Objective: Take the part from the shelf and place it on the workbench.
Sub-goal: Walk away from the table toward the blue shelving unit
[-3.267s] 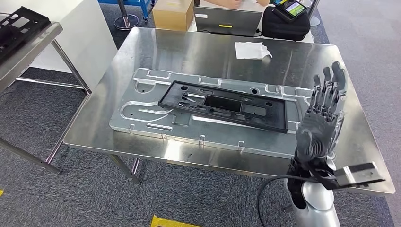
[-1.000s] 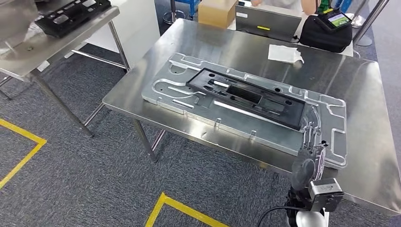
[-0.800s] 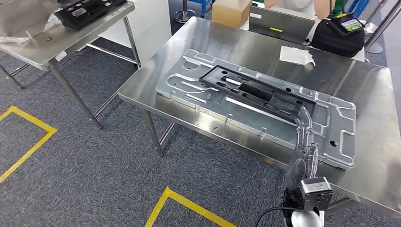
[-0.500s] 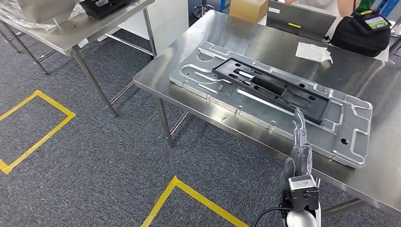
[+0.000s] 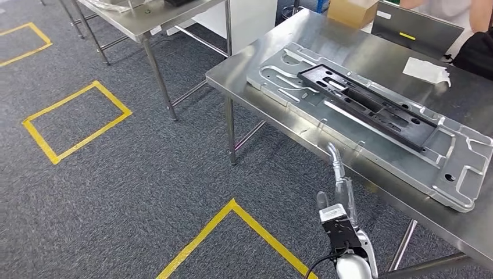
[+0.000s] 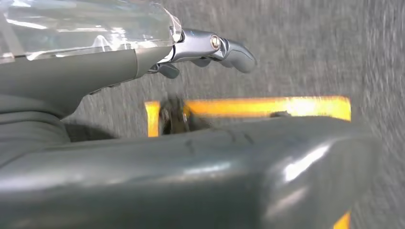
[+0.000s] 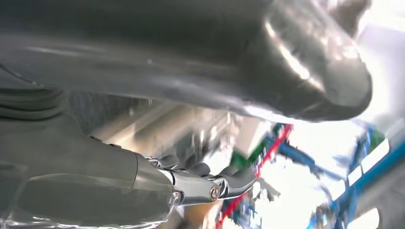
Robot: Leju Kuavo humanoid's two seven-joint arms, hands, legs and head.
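Observation:
A long black plastic part (image 5: 372, 107) lies flat on a machined aluminium fixture plate (image 5: 459, 168) on the steel workbench (image 5: 244, 75) at the right of the head view. My right hand (image 5: 340, 192) hangs low in front of the bench's near edge, fingers (image 5: 334, 157) stretched out and holding nothing. In the right wrist view the right hand (image 7: 143, 176) is empty too, against a blurred background. My left hand (image 6: 119, 71) hangs over grey carpet with yellow tape, its fingers (image 6: 215, 45) apart and empty.
A second steel table (image 5: 145, 17) stands at the top left. Yellow tape outlines (image 5: 75, 122) mark the carpet, with another corner (image 5: 232, 215) near my arm. On the bench's far side are a laptop (image 5: 415, 29), a cardboard box (image 5: 352, 9), a white cloth (image 5: 427, 70) and a person (image 5: 477, 9).
The whole view has swung left, so the bench now sits at the right. My right hand has dropped from above the bench to below its near edge, still empty.

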